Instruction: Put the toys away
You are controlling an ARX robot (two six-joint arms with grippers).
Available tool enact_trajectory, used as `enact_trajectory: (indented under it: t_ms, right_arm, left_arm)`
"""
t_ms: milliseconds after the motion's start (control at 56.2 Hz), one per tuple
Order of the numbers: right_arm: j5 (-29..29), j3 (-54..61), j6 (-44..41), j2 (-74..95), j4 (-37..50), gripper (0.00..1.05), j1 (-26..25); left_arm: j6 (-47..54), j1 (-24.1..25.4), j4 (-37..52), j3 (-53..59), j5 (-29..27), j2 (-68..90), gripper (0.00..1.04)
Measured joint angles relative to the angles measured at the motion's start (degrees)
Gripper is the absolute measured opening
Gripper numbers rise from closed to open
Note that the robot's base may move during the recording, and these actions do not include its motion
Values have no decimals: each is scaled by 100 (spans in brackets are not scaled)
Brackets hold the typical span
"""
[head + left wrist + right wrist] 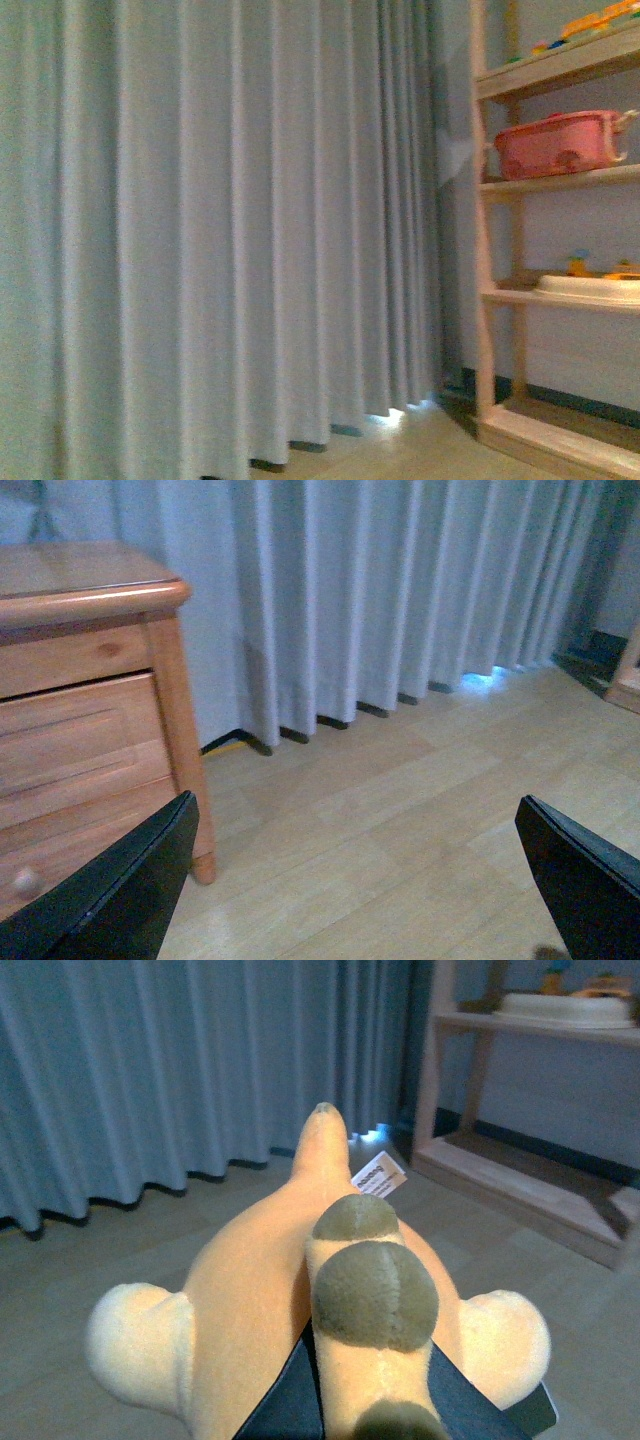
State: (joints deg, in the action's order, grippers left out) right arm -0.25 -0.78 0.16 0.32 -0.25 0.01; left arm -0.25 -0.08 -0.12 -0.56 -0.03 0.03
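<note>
The orange-yellow plush toy (260, 1290) fills the right wrist view, with cream paws, olive-brown patches and a white tag (381, 1176). My right gripper (365, 1400) is shut on the plush toy, its black fingers (285, 1400) pressed against the toy's sides, above the floor. My left gripper (365, 880) is open and empty above the wooden floor, one black finger (110, 890) at each side of its view. Neither arm nor the toy shows in the front view.
A light wooden shelf unit (490, 300) stands at the right, holding a pink tub (560, 143), a white tray (590, 287) and small toys. Grey curtains (220, 230) hang ahead. A wooden drawer cabinet (90, 710) stands near my left gripper.
</note>
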Motion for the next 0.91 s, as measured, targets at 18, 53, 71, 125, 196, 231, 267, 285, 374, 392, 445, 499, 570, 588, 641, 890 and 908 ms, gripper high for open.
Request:
enact_trajectory:
  t_ms: [18,53,71,125,196,231,267,285,374,392,445,499,570,588,641,890,908]
  right_arm:
    - [-2,0,0,0,0,9,0]
    - [7,0,0,0,0,9,0]
    - [31,0,0,0,0,9,0]
    - [37,0,2,0,0,9,0]
    - [28,0,2,0,0,9,0]
    - [31,0,2,2,0,9,0]
    - [28,0,2,0,0,9,0]
    - [26,0,0,0,0,9,0]
    - [2,0,0,0,0,9,0]
    - [9,0,0,0,0,9,0]
    - [9,0,0,0,0,9,0]
    - [24,0,0,0,0,9,0]
    - [26,0,0,0,0,9,2]
    - [15,0,0,0,0,9,2]
    - [26,0,0,2,0,9,2]
    - [79,0,0,0,0,9,-9]
    - [70,0,0,0,0,9,-7]
  left_arm:
    - [0,0,0,0,-2,0,99]
    - [0,0,0,0,0,2,99]
    - [0,0,0,0,0,0,99]
    - [2,0,0,0,2,0,99]
    - [0,0,0,0,0,2,99]
    - [2,0,0,0,2,0,99]
    - [0,0,0,0,2,0,99]
    - [0,0,0,0,-4,0,99]
    - [2,0,0,0,2,0,99]
    - [0,0,0,0,7,0,99]
    - [0,0,0,0,0,0,99]
    - [2,-2,0,0,2,0,99]
    - [0,0,0,0,-9,0,99]
    - [0,0,0,0,-7,0,99]
    - [2,-2,0,0,-13,2,99]
    - [2,-9,0,0,9,0,99]
    - [2,-9,0,0,7,0,99]
